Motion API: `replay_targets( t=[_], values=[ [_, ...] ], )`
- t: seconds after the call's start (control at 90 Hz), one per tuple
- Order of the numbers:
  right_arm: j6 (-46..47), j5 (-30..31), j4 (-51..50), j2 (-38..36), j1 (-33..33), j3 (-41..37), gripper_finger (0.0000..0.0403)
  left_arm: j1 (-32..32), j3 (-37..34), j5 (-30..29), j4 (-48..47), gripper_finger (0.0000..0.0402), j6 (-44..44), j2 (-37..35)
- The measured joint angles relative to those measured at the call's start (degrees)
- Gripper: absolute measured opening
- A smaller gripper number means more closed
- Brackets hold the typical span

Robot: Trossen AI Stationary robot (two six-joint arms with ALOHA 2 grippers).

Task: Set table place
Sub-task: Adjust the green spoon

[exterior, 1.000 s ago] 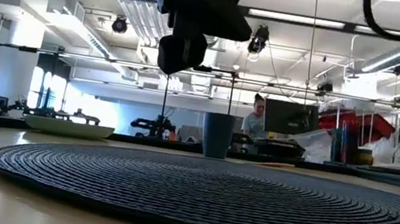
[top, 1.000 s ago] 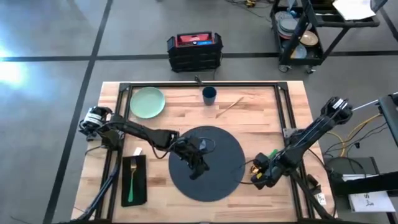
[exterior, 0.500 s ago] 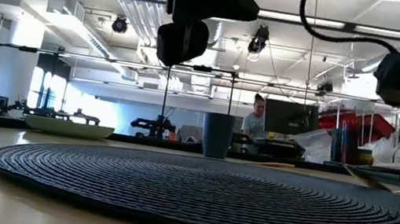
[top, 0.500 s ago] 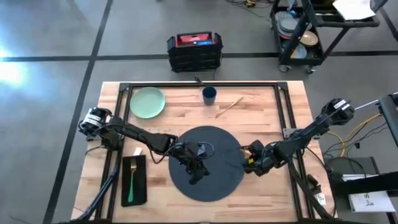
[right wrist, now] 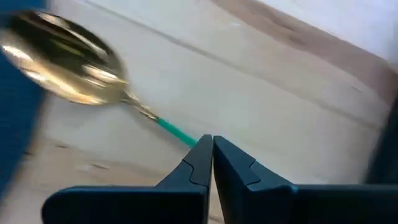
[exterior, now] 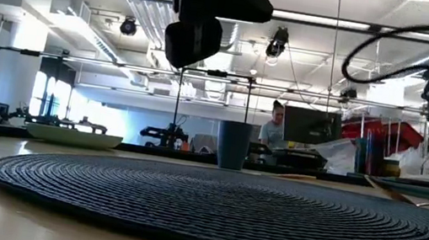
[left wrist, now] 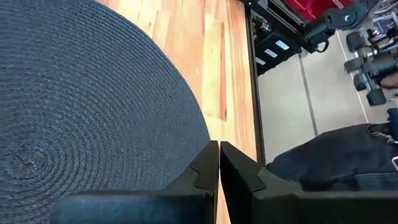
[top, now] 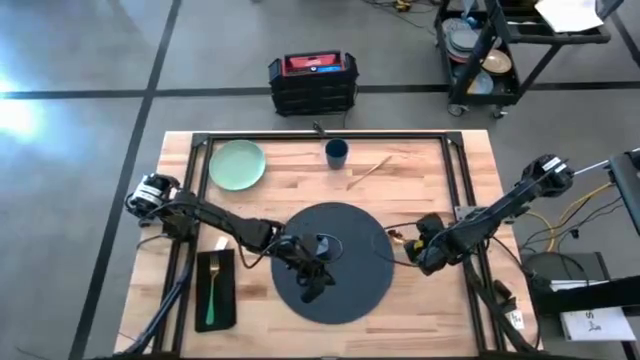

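While the light wood worktop carries everything, the dark grey round placemat lies at its centre-front w/ nothing resting on it. Left arm reaches in from the left edge; left pincer hangs over the mat's left-centre part, fingers pressed together, clenched on nothing. Right arm comes from the right edge; right pincer sits just beside the mat's right rim, gripping the green handle of a gold spoon, bowl sticking out ahead of the tips. Black napkin lies at front left, well apart from the mat, w/ a gold, green-handled fork lying on it. Pale green plate is at back left, small dark blue cup at back centre, another thin utensil slanted near the cup, approx. between cup and mat.
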Motion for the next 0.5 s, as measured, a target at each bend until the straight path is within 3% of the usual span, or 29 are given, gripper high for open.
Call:
replay_targets(
  t=[0.5],
  values=[
    [2.25, -4.05, 0.54, 1.18, -2.18, -1.92, 0.0, 0.0, 0.0, -0.68, -3.52, 0.0, 0.97, 0.0]
  ],
)
